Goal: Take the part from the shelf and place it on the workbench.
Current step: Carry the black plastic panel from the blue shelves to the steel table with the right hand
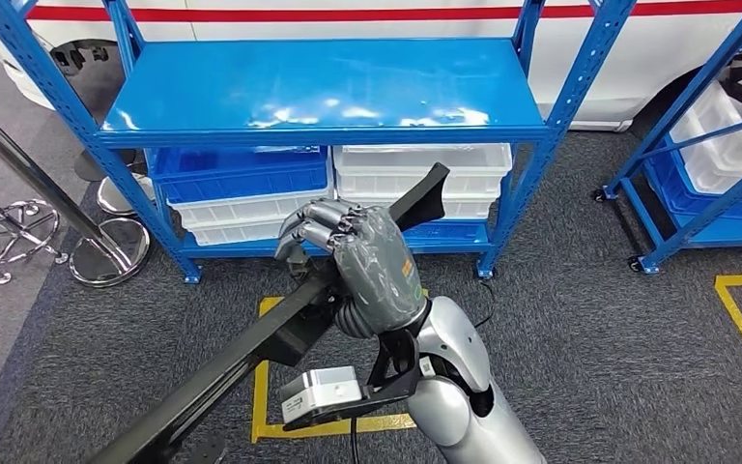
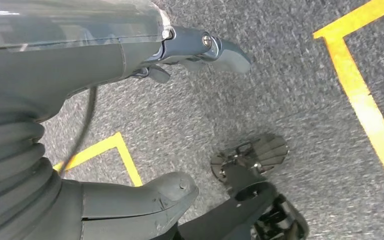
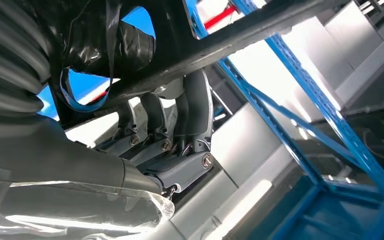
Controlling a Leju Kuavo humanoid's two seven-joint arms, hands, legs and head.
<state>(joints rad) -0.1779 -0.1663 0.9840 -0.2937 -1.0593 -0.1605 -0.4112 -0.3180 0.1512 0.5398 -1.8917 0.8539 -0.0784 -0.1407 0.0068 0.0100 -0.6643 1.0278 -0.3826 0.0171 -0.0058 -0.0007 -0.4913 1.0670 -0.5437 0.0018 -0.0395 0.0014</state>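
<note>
My head camera looks down at the blue shelf (image 1: 324, 92); right wrist camera sits close beneath it; left wrist faces carpet (image 2: 280, 95).

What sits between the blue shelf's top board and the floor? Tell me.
In the head view, stacked bins lie under the shelf: blue and white ones.

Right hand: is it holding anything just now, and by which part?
Yes. The right hand grips the long black part around its bar, nearer the flared far end than the near one.
</note>
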